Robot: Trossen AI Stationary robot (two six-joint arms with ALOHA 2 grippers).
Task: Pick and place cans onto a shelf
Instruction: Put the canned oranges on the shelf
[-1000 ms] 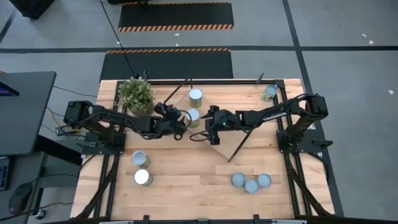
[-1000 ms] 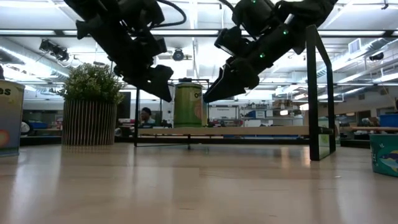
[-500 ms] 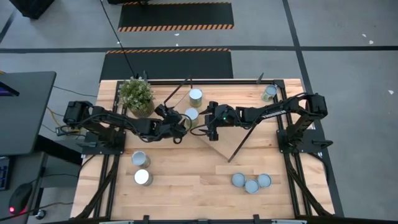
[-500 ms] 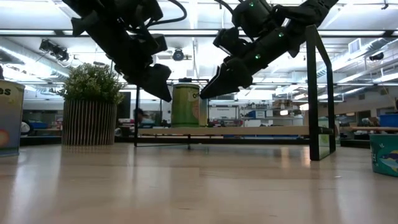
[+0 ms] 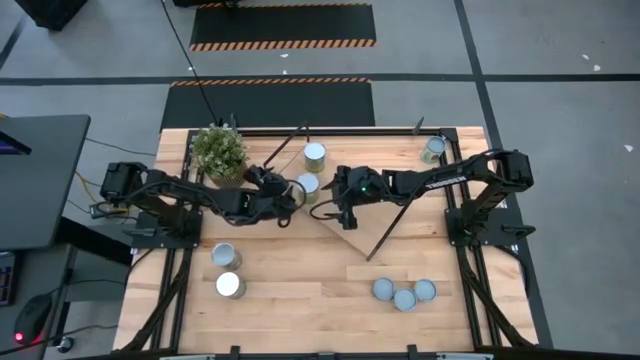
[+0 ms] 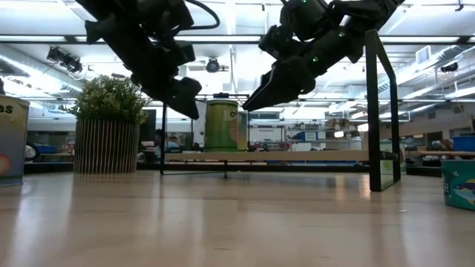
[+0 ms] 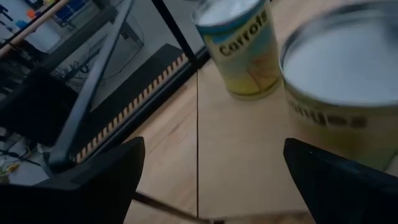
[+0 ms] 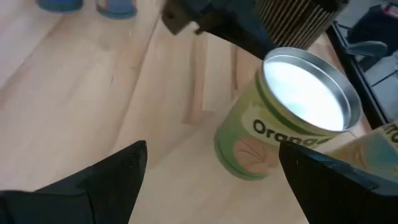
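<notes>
Two cans stand upright on the light-wood shelf [image 5: 365, 228] [image 6: 297, 156]: an "Orange" can [image 5: 308, 185] [image 8: 286, 118] [image 7: 342, 81] and, behind it, a "Carrots" can [image 5: 314, 155] [image 7: 239, 50]. My left gripper [image 5: 293, 196] [image 6: 191, 104] [image 7: 211, 186] hovers open just left of the Orange can. My right gripper [image 5: 330, 197] [image 6: 252, 102] [image 8: 211, 180] hovers open just right of it. Both point slantwise down at the can's upper part and touch nothing. In the low view one can [image 6: 226, 126] shows between the two grippers.
A potted plant [image 5: 219, 152] stands at the far left beside the left arm. Two cans [image 5: 227, 270] stand near left, three cans [image 5: 404, 292] near right, and one can [image 5: 433, 148] far right. The shelf's black frame legs [image 6: 378, 111] rise at its ends.
My right gripper has risen slightly, staying open. The Orange can has shifted slightly left; the other cans have kept still.
</notes>
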